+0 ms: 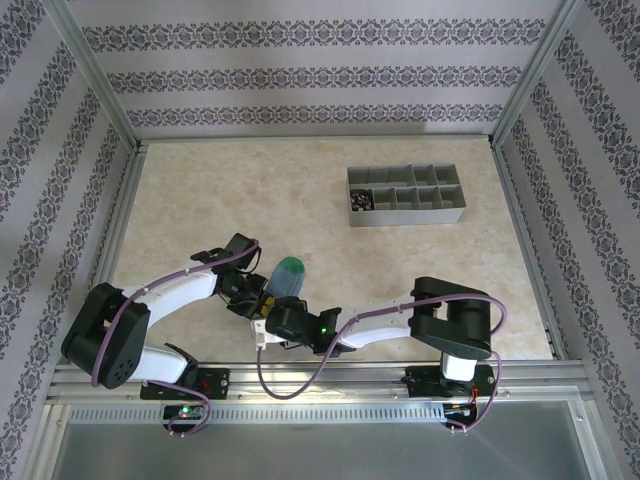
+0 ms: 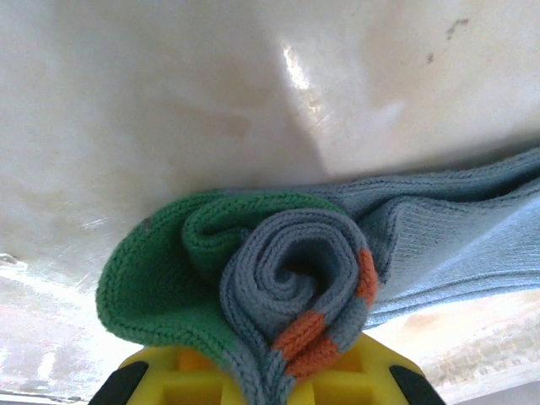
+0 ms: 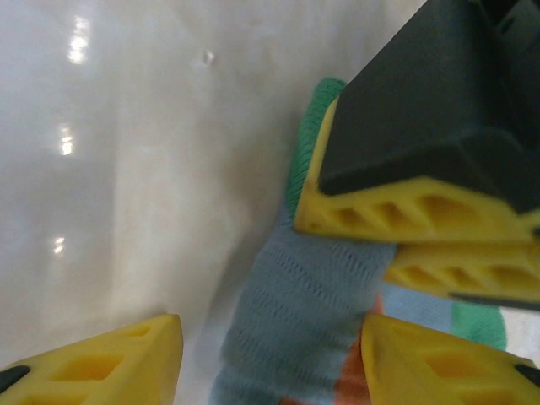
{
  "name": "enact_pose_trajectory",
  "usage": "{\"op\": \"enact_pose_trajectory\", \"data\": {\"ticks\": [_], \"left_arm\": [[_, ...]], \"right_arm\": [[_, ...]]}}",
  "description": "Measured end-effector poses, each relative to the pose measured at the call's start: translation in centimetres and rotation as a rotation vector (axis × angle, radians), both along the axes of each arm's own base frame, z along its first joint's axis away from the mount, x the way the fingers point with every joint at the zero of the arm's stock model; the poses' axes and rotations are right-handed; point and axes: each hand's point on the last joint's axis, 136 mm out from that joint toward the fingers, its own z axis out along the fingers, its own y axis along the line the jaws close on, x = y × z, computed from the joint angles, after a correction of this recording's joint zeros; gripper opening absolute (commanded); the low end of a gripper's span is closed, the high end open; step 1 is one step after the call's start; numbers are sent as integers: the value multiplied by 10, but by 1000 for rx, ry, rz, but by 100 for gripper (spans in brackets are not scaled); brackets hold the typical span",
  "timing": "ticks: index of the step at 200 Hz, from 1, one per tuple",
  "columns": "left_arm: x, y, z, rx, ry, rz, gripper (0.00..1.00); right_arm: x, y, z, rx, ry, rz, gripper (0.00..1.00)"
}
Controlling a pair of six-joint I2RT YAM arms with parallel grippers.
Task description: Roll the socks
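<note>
One of the socks (image 1: 289, 276), grey-blue with a green toe, lies on the table near the front between the two arms. In the left wrist view the sock (image 2: 295, 278) is wound into a spiral roll, with the orange cuff at its outer end and the green heel beside it. My left gripper (image 2: 266, 375) is shut on the roll's lower edge. The unrolled part runs off to the right. My right gripper (image 3: 270, 363) is open, with one finger on each side of the sock (image 3: 295, 312). The left gripper's fingers (image 3: 396, 211) pinch the fabric just beyond it.
A grey compartmented tray (image 1: 405, 214) stands at the back right, with a small dark bundle (image 1: 361, 201) in its near left compartment. Metal frame rails edge the table on all sides. Both arms (image 1: 180, 290) (image 1: 390, 320) meet near the front middle.
</note>
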Motion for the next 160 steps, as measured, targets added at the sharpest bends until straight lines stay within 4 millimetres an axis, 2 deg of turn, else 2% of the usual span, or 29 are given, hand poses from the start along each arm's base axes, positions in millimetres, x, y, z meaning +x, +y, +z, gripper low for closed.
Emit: {"op": "enact_pose_trajectory", "data": {"ticks": [6,18,26,32,40,51,63,93,124,160], "left_arm": [[0,0,0,0,0,0,0],[1,1,0,5,-5,1,0],[2,2,-1,11,-8,3,0],[3,3,-1,16,-14,6,6],[5,4,0,17,-24,10,22],[7,6,0,19,-40,17,41],[8,8,2,17,-64,22,56],[23,20,24,8,-179,61,73],[30,28,57,-26,-321,46,76],[30,31,69,-18,-400,-10,68]], "right_arm": [[4,3,-1,-8,-18,-4,43],[9,6,-4,-21,-42,-15,21],[12,7,-5,-31,-56,-17,11],[13,7,-4,-36,-61,-20,6],[13,7,-4,-41,-62,-23,0],[17,6,-4,-26,-45,-45,0],[21,5,-4,-7,-10,-56,0],[26,7,3,111,163,-64,0],[43,-5,0,207,401,-123,0],[50,-11,4,297,633,-152,0]]}}
